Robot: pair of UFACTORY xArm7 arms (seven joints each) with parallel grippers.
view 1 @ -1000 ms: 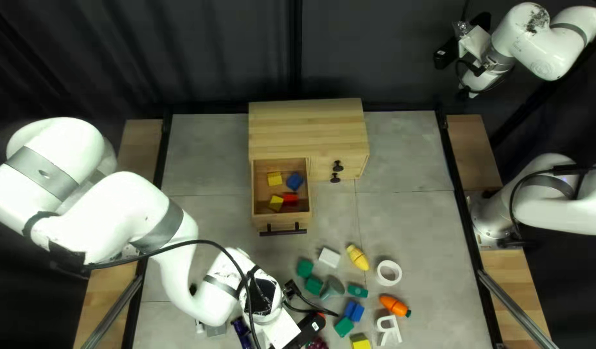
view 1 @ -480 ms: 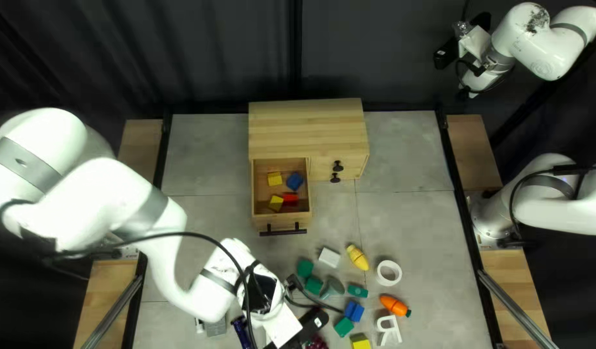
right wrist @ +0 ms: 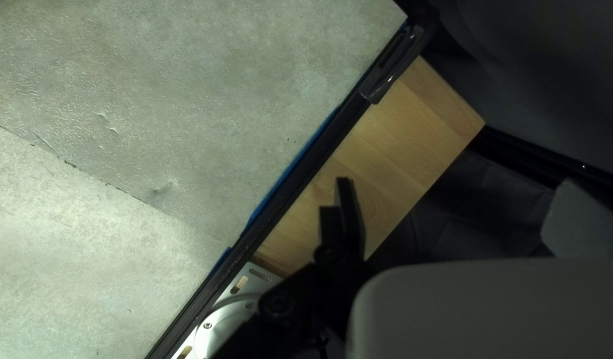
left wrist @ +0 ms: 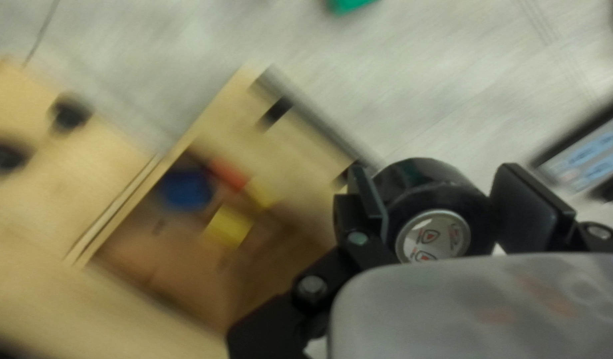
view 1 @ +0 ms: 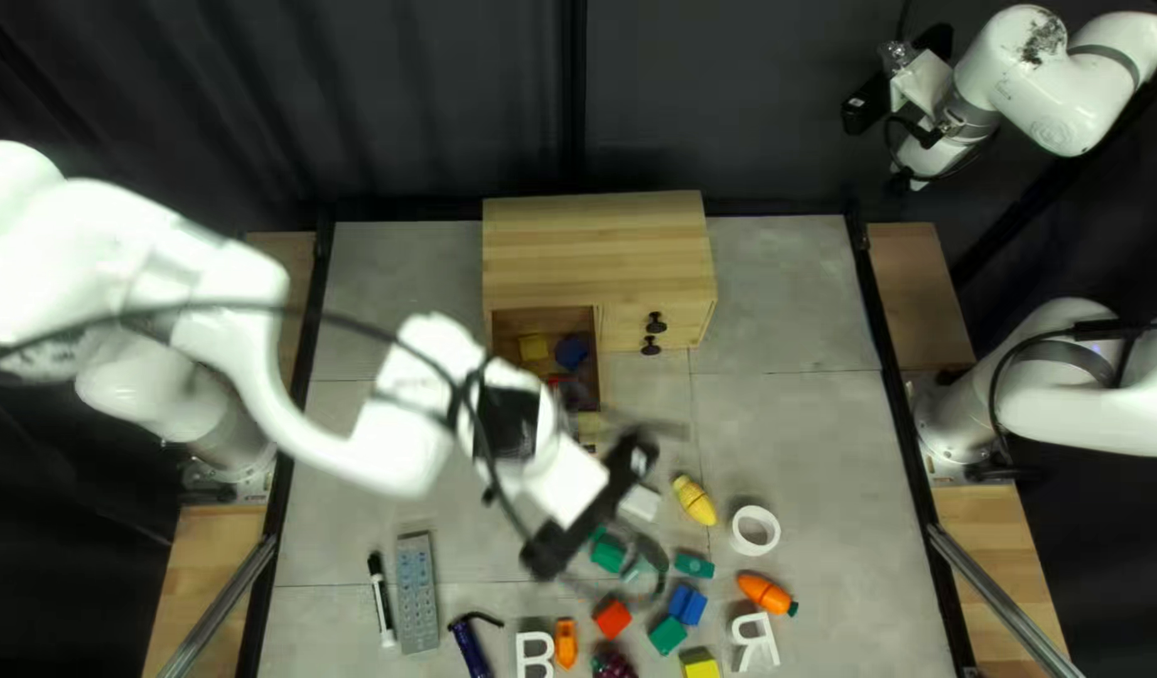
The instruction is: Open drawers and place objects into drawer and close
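Observation:
In the top left view my left gripper [view 1: 588,509], its fingertips hidden, hangs before the wooden cabinet [view 1: 603,251], partly covering the pulled-out drawer [view 1: 488,329]. The left wrist view has my left gripper [left wrist: 434,193] shut on a dark can [left wrist: 431,216], its round end facing the camera. Beside it the open drawer [left wrist: 180,269] holds a blue block [left wrist: 186,190], a red block [left wrist: 228,174] and yellow blocks [left wrist: 229,227]. Raised at the upper right is my right gripper [view 1: 896,94]. The right wrist view shows that right gripper [right wrist: 443,186] open, one finger visible, holding nothing.
Green blocks [view 1: 607,554], a yellow toy [view 1: 694,500], a white ring [view 1: 755,530], an orange carrot [view 1: 767,593] and a red block [view 1: 612,618] lie before the cabinet. A remote [view 1: 416,597] and a marker [view 1: 381,600] lie left of them. Small knobs [view 1: 655,323] jut from the cabinet's front.
My left arm has swung from the near edge toward the cabinet, now partly over the drawer. The remote, a white letter, an orange object and a red block came into fuller view. My right arm stayed still.

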